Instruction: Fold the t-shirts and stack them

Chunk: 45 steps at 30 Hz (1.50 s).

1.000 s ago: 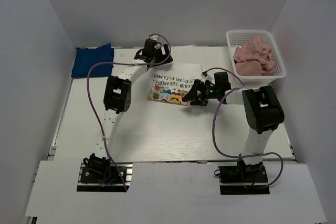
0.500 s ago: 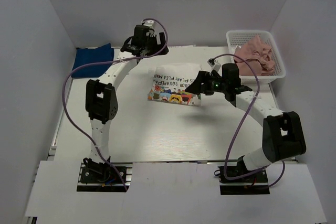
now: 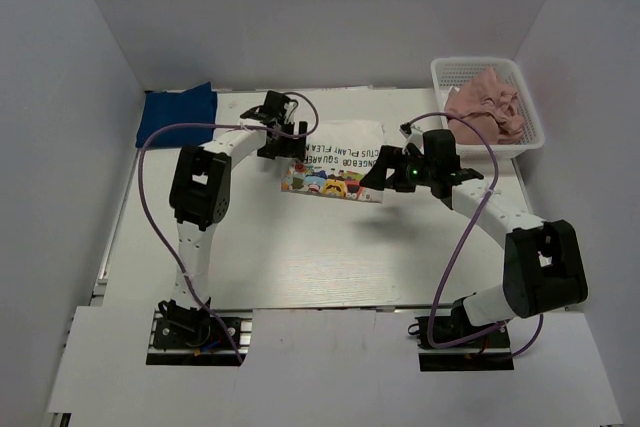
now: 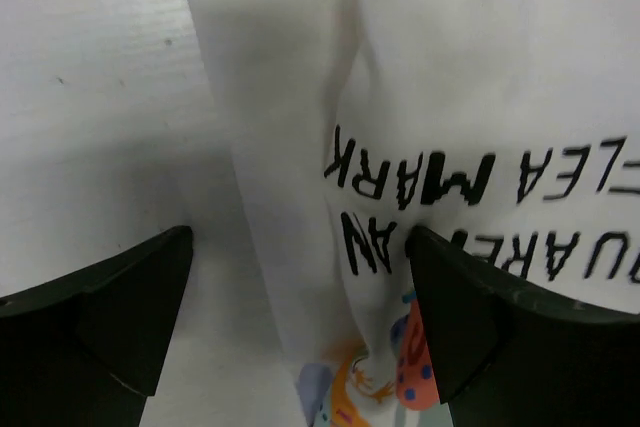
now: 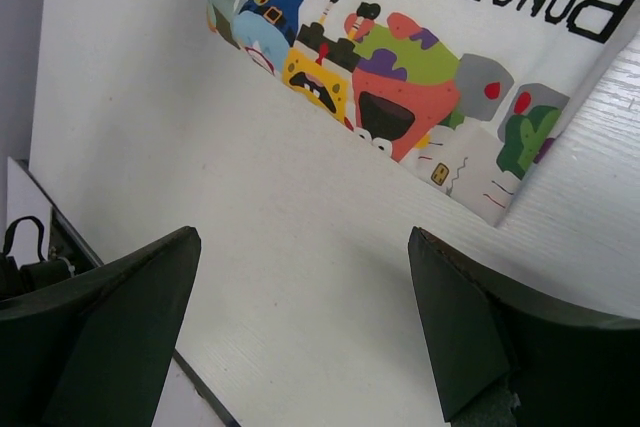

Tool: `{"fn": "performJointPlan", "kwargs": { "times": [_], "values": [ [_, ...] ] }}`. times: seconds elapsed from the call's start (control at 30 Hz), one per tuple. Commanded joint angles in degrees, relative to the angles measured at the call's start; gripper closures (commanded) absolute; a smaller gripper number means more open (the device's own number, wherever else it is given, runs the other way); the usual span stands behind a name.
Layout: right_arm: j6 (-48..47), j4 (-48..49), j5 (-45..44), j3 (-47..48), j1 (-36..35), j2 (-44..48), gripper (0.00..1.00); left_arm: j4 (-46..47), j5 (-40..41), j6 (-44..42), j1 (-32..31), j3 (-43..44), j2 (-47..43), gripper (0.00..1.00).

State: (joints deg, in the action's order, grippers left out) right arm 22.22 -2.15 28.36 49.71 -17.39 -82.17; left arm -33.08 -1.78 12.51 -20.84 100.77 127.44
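T-shirt with cartoon print [image 3: 335,162] lying folded, left gripper [image 3: 284,150] wide open over its left edge, right gripper [image 3: 372,177] wide open by its right corner, both empty

1. I see the white printed t-shirt [image 3: 335,152] lying folded flat in the middle of the bench [image 3: 300,247]. Its cartoon band runs along the near edge, with the black lettering just beyond it.
2. My left tool [image 3: 286,150] sits over that shirt's left edge.
3. My right tool [image 3: 374,176] hangs at the shirt's near right corner, pointing left.
4. The blue t-shirt [image 3: 178,115] lies folded at the bench's far left corner, well apart from both tools.
5. The pink t-shirt [image 3: 485,107] lies crumpled inside the white mesh basket [image 3: 470,69] at the far right.
6. Both jaws stand open.
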Motion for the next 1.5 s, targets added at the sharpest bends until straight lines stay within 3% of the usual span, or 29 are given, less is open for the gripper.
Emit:
{"fn": "performJointPlan", "kwargs": {
  "times": [0.0, 0.1, 0.23, 0.27, 0.33, 0.4, 0.43, 0.67, 0.9, 1.0, 1.37, 1.47],
  "values": [
    [-1.7, -0.8, -1.4, -0.1, 0.1, 1.5, 0.1, -1.5, 2.8, -0.2, -0.3, 2.0, 1.3, 0.0],
    [-1.7, -0.7, -1.6, -0.8, 0.1, 1.6, 0.1, -3.5, 3.5, -2.0, -0.8, 5.6, 6.5, 0.03],
    [-1.7, -0.7, -2.6, -1.2, 0.3, 1.8, 0.1, -4.6, 0.9, -3.4, -1.5, 7.7, 11.3, 0.25],
    [-1.7, -0.7, -2.8, -1.5, 0.3, 2.2, 0.1, -5.1, 0.1, -3.9, -2.0, 8.2, 12.0, 0.38],
    [-1.7, -0.7, -3.8, -1.6, 0.2, 2.5, 0.1, -5.2, -0.6, -4.9, -2.0, 7.7, 12.5, 0.49],
    [-1.9, -0.8, -4.9, -1.6, 0.2, 2.8, 0.1, -3.8, -0.6, -6.3, -2.5, 6.5, 11.8, 0.79],
    [-2.3, -0.7, -5.2, -1.6, 0.2, 3.0, 0.1, -3.8, -0.6, -6.4, -2.5, 6.5, 11.2, 1.0],
    [-3.9, -1.5, -11.1, -2.3, 0.4, 4.6, 0.1, 0.7, 18.1, -13.6, -2.0, 5.1, 0.2, 1.0],
    [-5.2, 0.0, -19.3, -4.1, 0.4, 6.8, 0.1, 10.4, 30.4, -25.9, -0.2, -2.9, -11.8, 1.0],
    [-5.2, 1.0, -20.9, -4.9, 0.5, 7.4, 0.1, 11.8, 34.2, -29.5, 2.2, -2.9, -12.5, 1.0],
    [-5.8, 4.8, -23.6, -6.7, 0.6, 7.4, 0.1, 15.6, 36.1, -37.1, 11.2, 8.5, -10.4, 1.0],
    [-6.2, 4.7, -23.1, -5.9, 0.5, 5.9, 0.1, 20.8, 36.1, -41.7, 12.1, 9.0, -8.9, 1.0]
  ]
}}
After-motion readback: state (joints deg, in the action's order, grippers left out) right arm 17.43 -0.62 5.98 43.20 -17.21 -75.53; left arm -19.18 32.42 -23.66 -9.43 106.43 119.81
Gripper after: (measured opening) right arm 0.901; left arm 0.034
